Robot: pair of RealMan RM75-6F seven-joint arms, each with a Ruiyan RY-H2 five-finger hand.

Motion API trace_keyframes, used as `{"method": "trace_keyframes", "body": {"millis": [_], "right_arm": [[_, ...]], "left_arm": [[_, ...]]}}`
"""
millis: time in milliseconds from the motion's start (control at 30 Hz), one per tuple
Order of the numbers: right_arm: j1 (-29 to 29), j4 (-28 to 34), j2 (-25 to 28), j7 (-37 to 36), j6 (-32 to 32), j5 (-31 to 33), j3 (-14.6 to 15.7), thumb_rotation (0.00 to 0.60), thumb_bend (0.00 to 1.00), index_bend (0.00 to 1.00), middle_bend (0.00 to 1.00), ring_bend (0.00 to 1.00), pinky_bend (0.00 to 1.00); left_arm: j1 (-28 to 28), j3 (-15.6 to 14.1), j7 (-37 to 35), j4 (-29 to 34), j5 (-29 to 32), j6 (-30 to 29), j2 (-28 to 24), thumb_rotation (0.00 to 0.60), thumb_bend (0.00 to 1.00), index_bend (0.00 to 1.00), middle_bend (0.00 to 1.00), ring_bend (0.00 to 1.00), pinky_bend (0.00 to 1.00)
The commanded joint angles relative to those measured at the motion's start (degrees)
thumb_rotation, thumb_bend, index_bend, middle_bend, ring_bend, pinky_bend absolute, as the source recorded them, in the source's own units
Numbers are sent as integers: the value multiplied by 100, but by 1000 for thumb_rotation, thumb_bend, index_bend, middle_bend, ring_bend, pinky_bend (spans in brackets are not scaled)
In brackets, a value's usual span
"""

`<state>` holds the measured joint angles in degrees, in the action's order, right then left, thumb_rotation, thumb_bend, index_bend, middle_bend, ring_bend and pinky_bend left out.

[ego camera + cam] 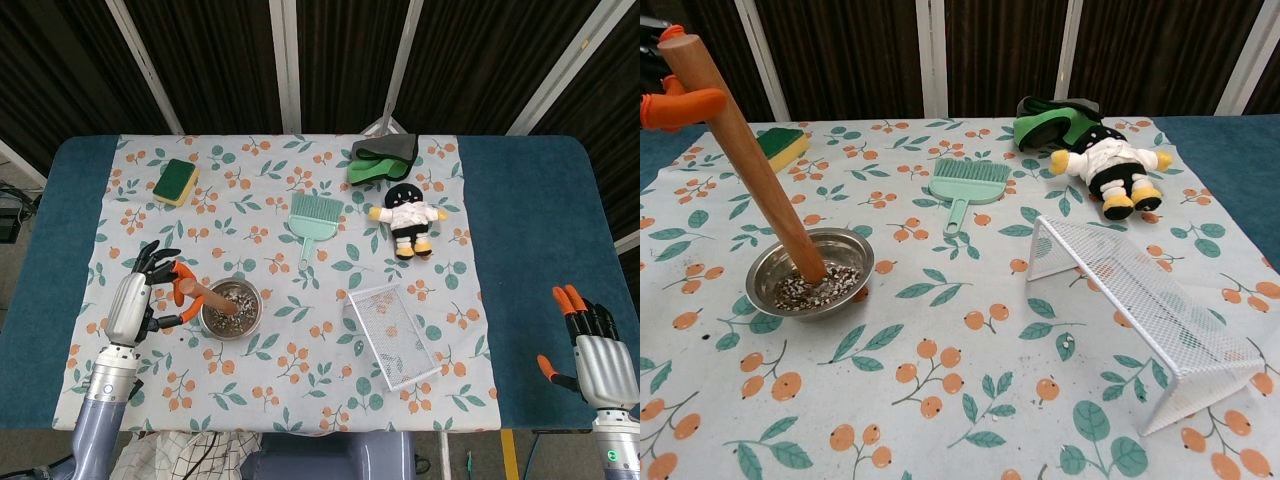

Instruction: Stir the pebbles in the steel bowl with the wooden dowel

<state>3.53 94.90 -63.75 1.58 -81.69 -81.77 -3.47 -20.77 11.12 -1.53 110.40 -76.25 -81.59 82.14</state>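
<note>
My right hand (600,350) idles, fingers spread and empty, at the near right table edge. My left hand (135,300) grips the wooden dowel (745,160), tilted, its tip resting in the pebbles (820,287) inside the steel bowl (855,255) at near left. Judgement: contact is made; the stirring strokes are still to do. Count, near to far: one wire rack (1140,305), one bowl, one dowel, one brush (968,185), one doll (1110,165), one sponge (780,147), one green cloth (1050,122).
</note>
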Motion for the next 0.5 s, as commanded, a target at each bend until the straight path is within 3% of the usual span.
{"method": "trace_keyframes", "body": {"millis": [33, 500], "right_arm": [[0, -1, 1, -4, 0, 0, 0, 600, 310, 0, 0, 0, 0], [-2, -2, 5, -14, 12, 7, 5, 600, 310, 0, 0, 0, 0]], "left_arm": [[-32, 32, 42, -47, 28, 39, 36, 600, 772, 661, 743, 210, 17], [-161, 153, 322, -387, 380, 247, 280, 600, 772, 661, 743, 210, 17]]}}
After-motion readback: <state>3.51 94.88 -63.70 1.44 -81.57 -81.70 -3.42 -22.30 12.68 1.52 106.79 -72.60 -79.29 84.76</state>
